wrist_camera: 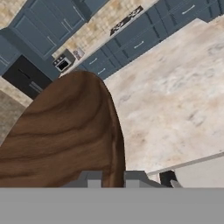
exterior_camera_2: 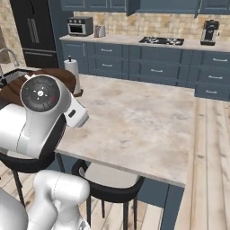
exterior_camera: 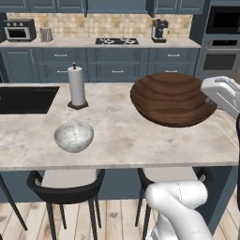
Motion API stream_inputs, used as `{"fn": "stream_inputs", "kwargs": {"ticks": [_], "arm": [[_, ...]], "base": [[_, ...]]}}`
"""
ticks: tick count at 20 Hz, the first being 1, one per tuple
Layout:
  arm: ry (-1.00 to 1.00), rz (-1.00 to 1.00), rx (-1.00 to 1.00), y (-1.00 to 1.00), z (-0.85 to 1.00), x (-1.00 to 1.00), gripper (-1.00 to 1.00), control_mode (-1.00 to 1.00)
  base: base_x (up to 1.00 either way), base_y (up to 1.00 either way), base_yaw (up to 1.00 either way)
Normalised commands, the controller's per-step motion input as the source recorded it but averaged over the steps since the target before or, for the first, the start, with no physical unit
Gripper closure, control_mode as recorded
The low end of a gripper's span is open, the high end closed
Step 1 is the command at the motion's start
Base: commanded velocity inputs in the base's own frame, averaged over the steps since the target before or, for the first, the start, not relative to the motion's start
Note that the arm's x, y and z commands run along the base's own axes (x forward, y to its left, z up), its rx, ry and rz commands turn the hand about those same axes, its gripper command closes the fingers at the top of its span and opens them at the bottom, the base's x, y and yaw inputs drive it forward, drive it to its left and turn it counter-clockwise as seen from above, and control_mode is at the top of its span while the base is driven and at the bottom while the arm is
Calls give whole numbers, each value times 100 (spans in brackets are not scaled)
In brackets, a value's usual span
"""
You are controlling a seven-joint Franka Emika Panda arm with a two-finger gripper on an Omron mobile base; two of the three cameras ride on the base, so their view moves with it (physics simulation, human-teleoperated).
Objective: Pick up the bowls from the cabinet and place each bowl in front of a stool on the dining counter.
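The dining counter (exterior_camera: 140, 140) lay mostly bare along its near edge and toward its right end, with open slab between the two bowls. The gripper (wrist_camera: 113, 177) was clenched on the rim of the wooden bowl (exterior_camera: 171, 98), holding it tilted above the right part of the counter; the white arm reached in from the right. The stone bowl (exterior_camera: 73, 136) sat upright and empty near the front edge, above a stool (exterior_camera: 65, 185). A paper towel roll (exterior_camera: 77, 86) stood further back, beside the black sink (exterior_camera: 26, 99) at the left end.
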Motion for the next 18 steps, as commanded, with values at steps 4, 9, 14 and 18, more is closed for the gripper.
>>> {"fn": "stream_inputs", "kwargs": {"ticks": [4, 9, 14, 18], "arm": [[0, 0, 0, 0, 0, 0, 100, 100], [0, -4, 0, -26, -11, 16, 100, -100], [0, -6, 0, -59, -23, 30, 100, -100], [-2, -6, 0, -56, -30, 15, 100, -100]], "base": [[2, 0, -2], [5, -6, -3], [0, 0, 0], [0, 0, 0]]}}
